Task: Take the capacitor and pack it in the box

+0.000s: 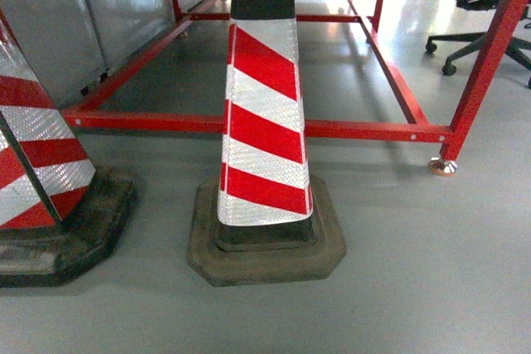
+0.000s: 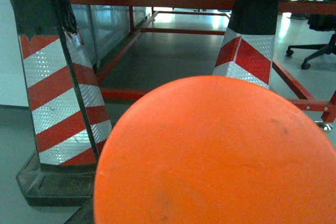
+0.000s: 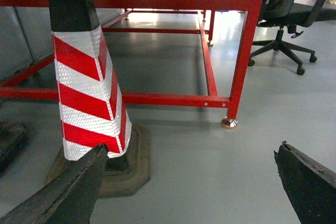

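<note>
Robot body as seen from the wrist cameras

In the right wrist view, two dark, rough-edged fingers [image 3: 68,192] of the right gripper [image 3: 184,187] are seen at the lower corners. In the left wrist view, a large rounded orange surface [image 2: 215,156] is shown close up; what part it belongs to cannot be told.

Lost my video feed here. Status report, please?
Right claw open, empty. Left claw not in view; orange disc fills its camera. Can't tell what the disc is part of; no box visible. Striped cone dead ahead, second cone left, red frame behind.
</note>
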